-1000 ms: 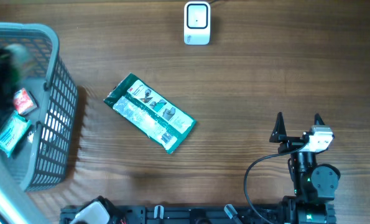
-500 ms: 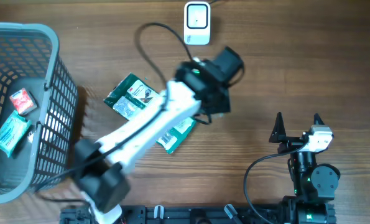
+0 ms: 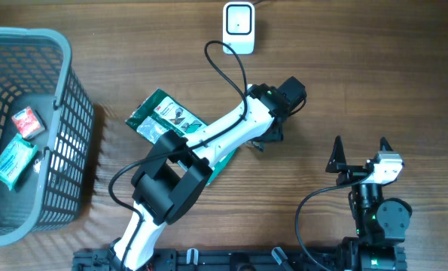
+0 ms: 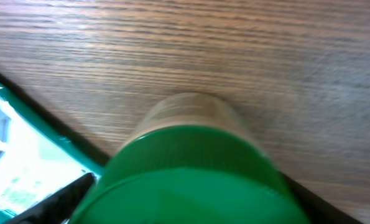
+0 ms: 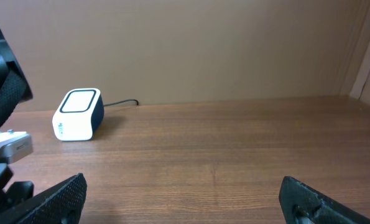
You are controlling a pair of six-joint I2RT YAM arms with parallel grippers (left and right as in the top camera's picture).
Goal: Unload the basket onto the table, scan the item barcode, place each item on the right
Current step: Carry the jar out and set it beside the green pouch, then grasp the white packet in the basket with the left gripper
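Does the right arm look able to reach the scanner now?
Probably yes: the table between the right tool and the scanner is bare, though the left arm stands close beside that path.

At the left edge of your wooden counter (image 3: 389, 68) stands a grey plastic basket (image 3: 71, 143) with slatted walls, and it runs out of the overhead view on that side. On its floor you can see a small red packet (image 3: 28, 123) and, a little nearer the counter's front edge, a teal packet (image 3: 14, 163) lying at a slant, the two close together but seemingly apart. Beyond the counter's far edge, the right wrist view shows you a plain tan wall (image 5: 203, 43).
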